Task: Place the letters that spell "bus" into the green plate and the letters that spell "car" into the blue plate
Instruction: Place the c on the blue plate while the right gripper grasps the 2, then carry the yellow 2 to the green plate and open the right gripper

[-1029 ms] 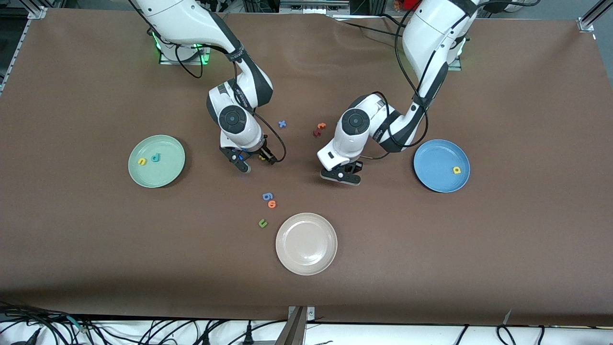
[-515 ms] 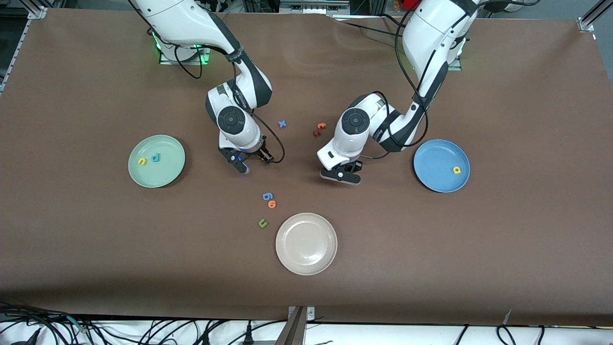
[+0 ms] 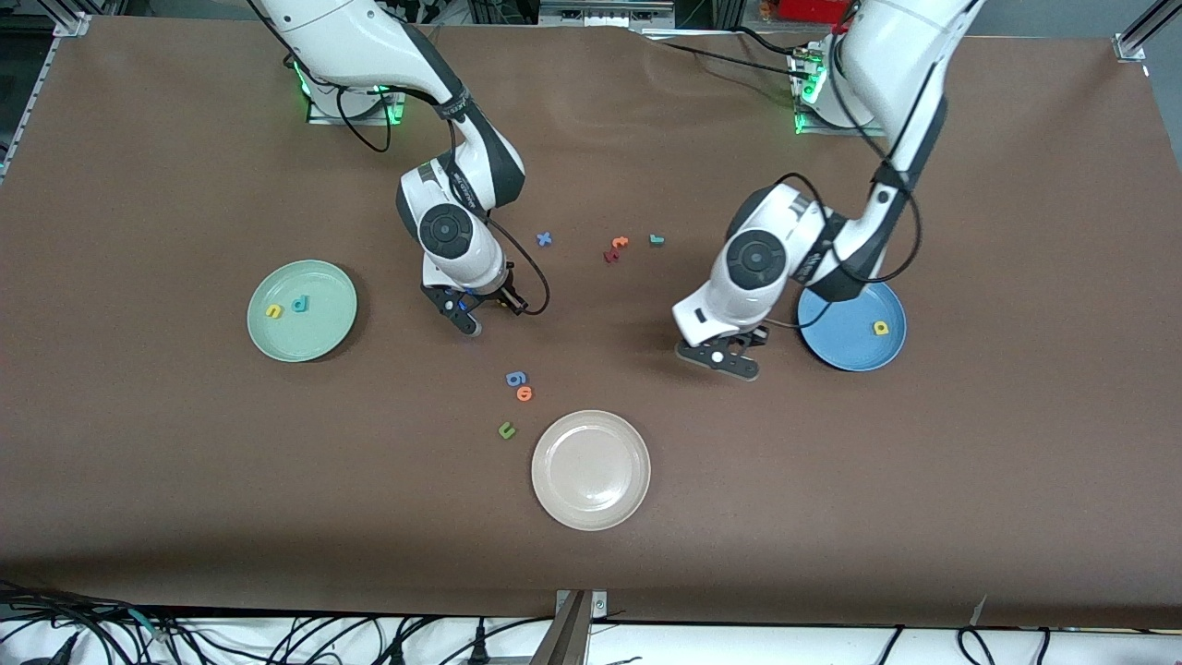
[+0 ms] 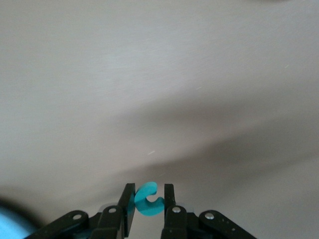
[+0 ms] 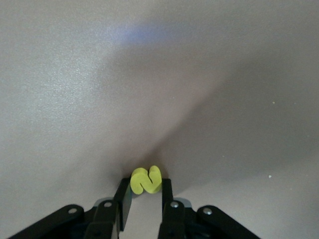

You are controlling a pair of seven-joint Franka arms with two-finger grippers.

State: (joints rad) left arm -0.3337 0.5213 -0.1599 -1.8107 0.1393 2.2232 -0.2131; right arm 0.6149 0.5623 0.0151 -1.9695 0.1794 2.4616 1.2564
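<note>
Two claws: left (image 4: 148, 205) pinches teal c (image 4: 148, 199), right (image 5: 145, 196) yellow s (image 5: 146, 180).

Two white arms here, glossy rounded shells with dark grey bands at the joints and round black caps on the wrists. Black cables loop along both. Green lights glow at the bases. The left gripper (image 3: 723, 359) and right gripper (image 3: 473, 312) are black (silver screws showing).

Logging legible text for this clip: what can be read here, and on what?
"c": teal letter, in left gripper, beside blue plate.
"s": yellow letter, in right gripper, low over table.
"a": in blue plate.
"x": on table.
"o": on table.
Green "u": on table.
Other letters: too small to read.
</note>
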